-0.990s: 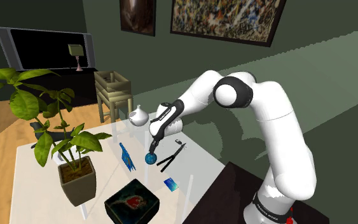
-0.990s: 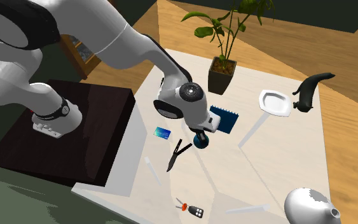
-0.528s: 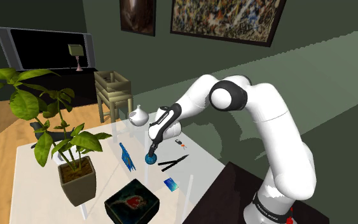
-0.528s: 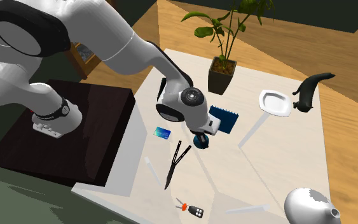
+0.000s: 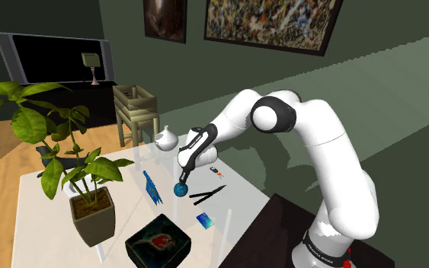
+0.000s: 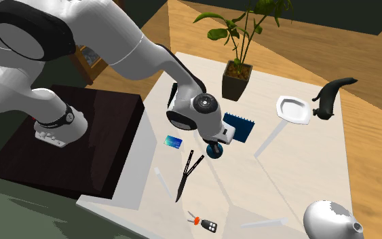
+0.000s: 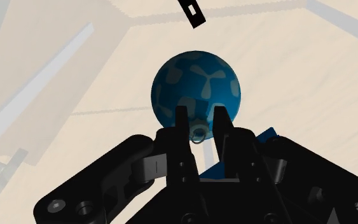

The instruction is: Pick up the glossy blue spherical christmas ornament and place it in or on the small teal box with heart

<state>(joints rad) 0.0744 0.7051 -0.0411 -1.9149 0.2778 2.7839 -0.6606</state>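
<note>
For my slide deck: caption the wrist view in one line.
Black two-finger gripper clasps the cap of a glossy blue patterned spherical ornament over the pale tabletop.

Your arm bends at a raised elbow, wrist pitched downward; the gripper [image 7: 200, 116] pinches the ornament [image 7: 195, 79] by its cap.

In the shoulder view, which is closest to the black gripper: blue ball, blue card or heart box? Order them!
1. blue ball, right at the gripper.
2. blue card, toward the stand.
3. heart box, at the table's front edge.
</note>
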